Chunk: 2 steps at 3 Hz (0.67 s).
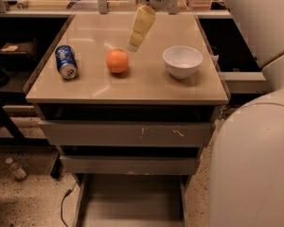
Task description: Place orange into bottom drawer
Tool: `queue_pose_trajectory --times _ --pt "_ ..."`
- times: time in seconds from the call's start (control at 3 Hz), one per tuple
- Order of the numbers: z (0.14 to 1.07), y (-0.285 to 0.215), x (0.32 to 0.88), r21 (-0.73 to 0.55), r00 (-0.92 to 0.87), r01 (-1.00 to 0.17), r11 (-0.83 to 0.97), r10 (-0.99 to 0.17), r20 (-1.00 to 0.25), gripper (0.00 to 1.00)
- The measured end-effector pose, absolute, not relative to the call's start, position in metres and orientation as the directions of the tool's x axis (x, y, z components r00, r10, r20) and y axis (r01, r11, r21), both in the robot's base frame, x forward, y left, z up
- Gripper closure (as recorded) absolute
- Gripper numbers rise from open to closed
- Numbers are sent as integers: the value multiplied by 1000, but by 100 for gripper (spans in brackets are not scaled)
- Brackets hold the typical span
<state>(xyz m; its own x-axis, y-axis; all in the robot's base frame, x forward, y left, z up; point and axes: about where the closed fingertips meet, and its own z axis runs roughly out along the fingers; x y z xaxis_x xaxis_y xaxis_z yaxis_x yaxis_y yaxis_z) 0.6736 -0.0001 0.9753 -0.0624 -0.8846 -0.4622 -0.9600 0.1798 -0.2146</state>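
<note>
Camera view: the bottom drawer (132, 203) stands pulled out below the two upper drawers (128, 134), and what shows of its tray is a flat grey floor between low side walls. On the tan surface (146, 86) a white bowl (182, 60) stands upright to the right, and only its pale inner wall shows inside. A blue soda can (66, 62) lies on its side at the left, its top end turned toward the camera.

The orange (117, 61) rests on the surface between can and bowl, apart from both. It is round, smooth-skinned and evenly orange, with a soft highlight on top. Being round, it shows no long axis, and I cannot tell which way its stem end faces.

The gripper (133, 45) hangs tilted above the surface, just behind and to the right of the orange, not touching it. Whether it is released or clenched, I cannot tell. The robot's white body (255, 164) fills the right side.
</note>
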Motion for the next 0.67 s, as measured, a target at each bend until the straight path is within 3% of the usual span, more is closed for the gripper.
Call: queue_pose_trajectory --times 0.67 --pt "885 21 697 -121 -91 -977 173 -862 -499 0"
